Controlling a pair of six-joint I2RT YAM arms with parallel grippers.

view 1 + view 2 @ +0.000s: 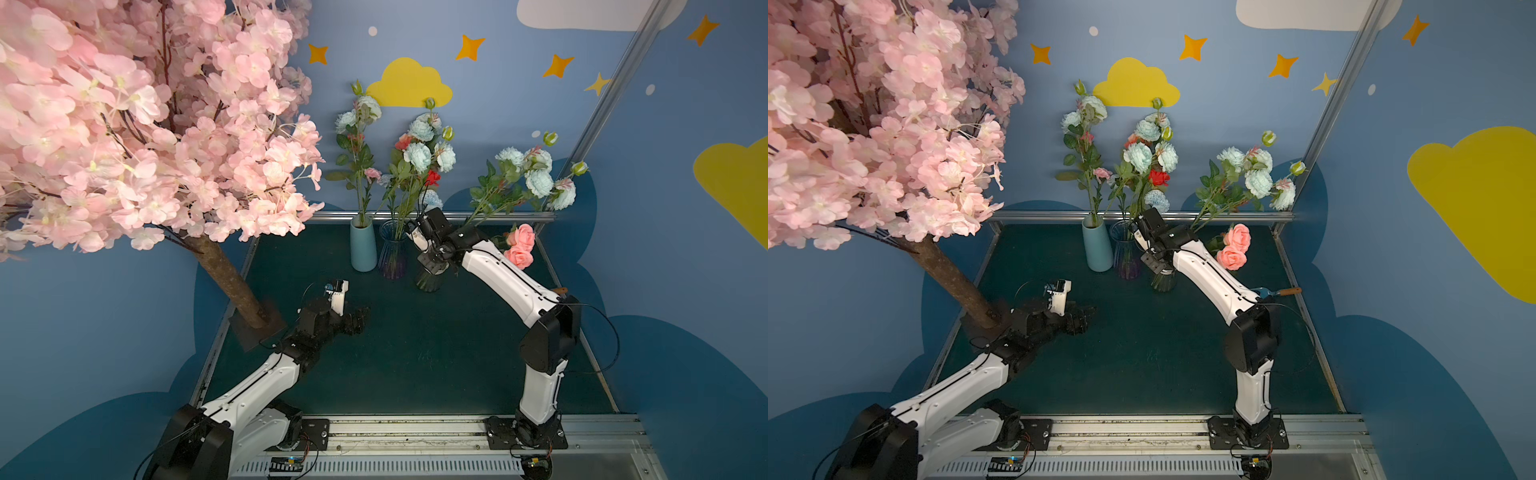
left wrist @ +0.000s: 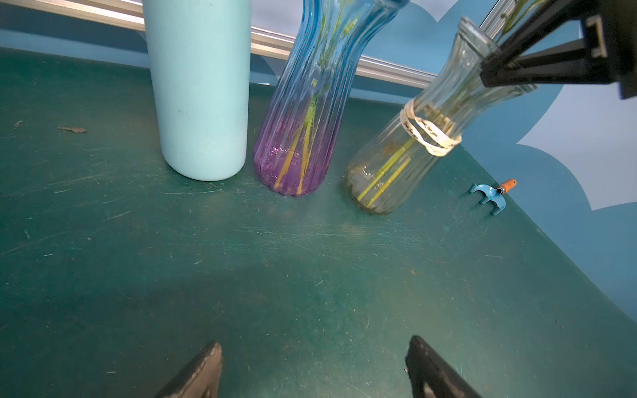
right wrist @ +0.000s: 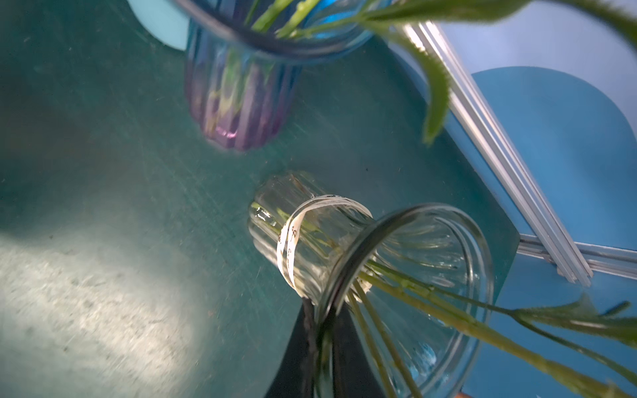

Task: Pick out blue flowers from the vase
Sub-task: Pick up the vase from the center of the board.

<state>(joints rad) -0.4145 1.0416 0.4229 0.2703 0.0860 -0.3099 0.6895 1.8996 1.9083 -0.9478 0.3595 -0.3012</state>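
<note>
Because blue flowers (image 1: pixel 538 183) must leave the clear vase (image 3: pixel 344 234), the right gripper (image 3: pixel 324 310) pinches together at its rim, lower centre; the left gripper (image 2: pixel 313 348) waits, jaws apart.

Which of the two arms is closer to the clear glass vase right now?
Right. The right gripper is shut on the clear glass vase at its rim; the left gripper hangs open over the table, well apart from it.

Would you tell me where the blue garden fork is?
The fork lies by the table's right edge, right of the clear glass vase, partly behind the right arm in a top view.
</note>
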